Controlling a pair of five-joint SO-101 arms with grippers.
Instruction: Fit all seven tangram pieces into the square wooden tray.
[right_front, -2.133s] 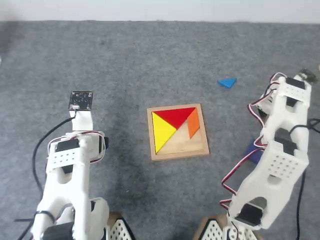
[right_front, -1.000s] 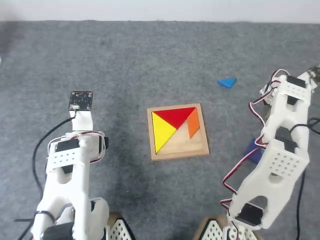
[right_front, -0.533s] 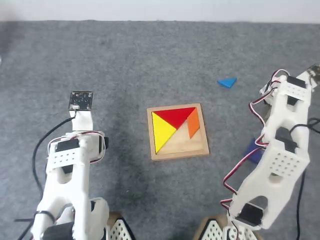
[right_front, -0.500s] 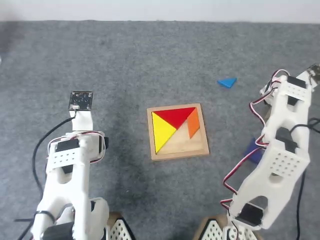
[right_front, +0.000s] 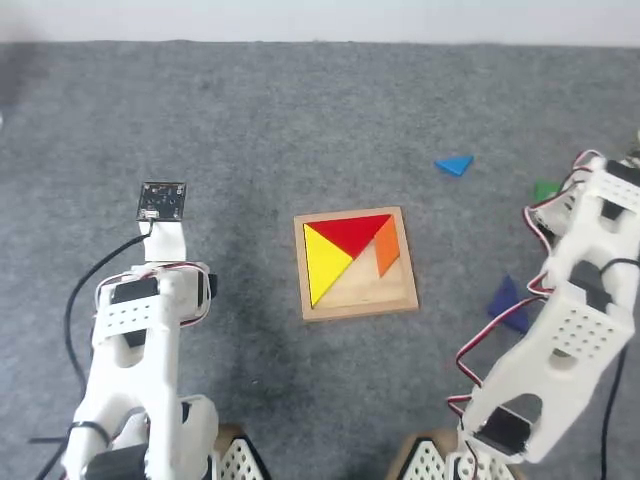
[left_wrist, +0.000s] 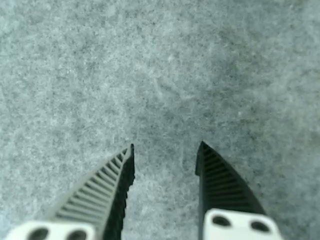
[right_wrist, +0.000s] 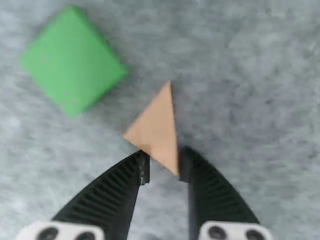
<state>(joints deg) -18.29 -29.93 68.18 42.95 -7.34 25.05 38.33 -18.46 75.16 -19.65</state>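
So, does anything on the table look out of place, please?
Nothing stands out. The red piece, yellow piece and orange piece lie flat in the tray; the light blue triangle, dark blue triangle, green square and tan triangle lie loose on the mat.

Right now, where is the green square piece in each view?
High view: the green square piece lies near the right edge, tucked beside the right arm.
Right wrist view: it lies on the grey mat ahead of the right gripper, beside the tan triangle.
Left wrist view: not in sight, only grey mat ahead of the left gripper.
Shared landmark: the grey mat.
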